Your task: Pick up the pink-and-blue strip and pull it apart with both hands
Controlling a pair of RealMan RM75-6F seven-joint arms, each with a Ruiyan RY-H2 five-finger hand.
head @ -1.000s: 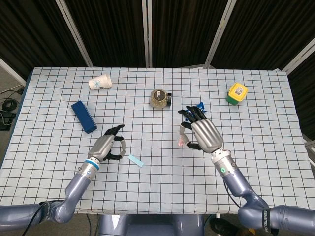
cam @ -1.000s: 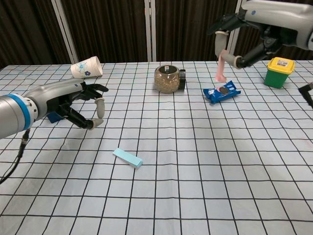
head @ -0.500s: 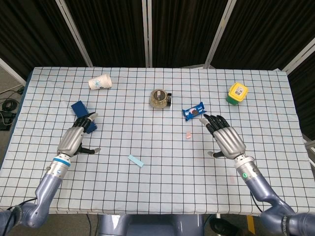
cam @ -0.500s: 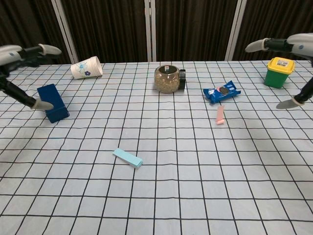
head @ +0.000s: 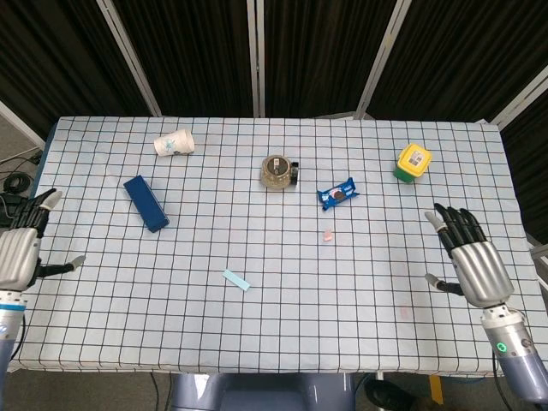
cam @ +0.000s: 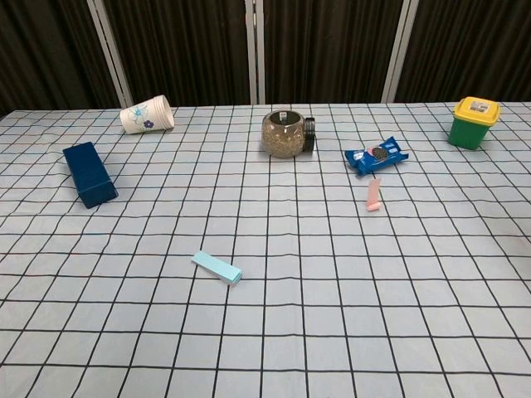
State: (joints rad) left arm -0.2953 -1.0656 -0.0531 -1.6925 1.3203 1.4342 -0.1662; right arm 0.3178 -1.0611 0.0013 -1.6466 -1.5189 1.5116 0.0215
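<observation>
The strip lies in two separate pieces on the checked tablecloth. The light blue piece (head: 236, 280) (cam: 217, 268) lies flat near the front middle. The pink piece (head: 328, 233) (cam: 373, 195) lies just in front of a blue snack packet. My left hand (head: 19, 250) is at the far left edge of the head view, fingers spread, holding nothing. My right hand (head: 469, 260) is at the far right, fingers spread and empty. Neither hand shows in the chest view.
A dark blue box (head: 145, 203) lies at the left, a tipped paper cup (head: 174, 143) behind it. A round jar (head: 277, 171) lies on its side at centre back, a blue snack packet (head: 339, 194) to its right, and a green and yellow tub (head: 413, 163) at far right.
The right hand let the pink piece drop to the table. Both hands opened and drew back outward to the table's left and right edges, leaving the chest view.
</observation>
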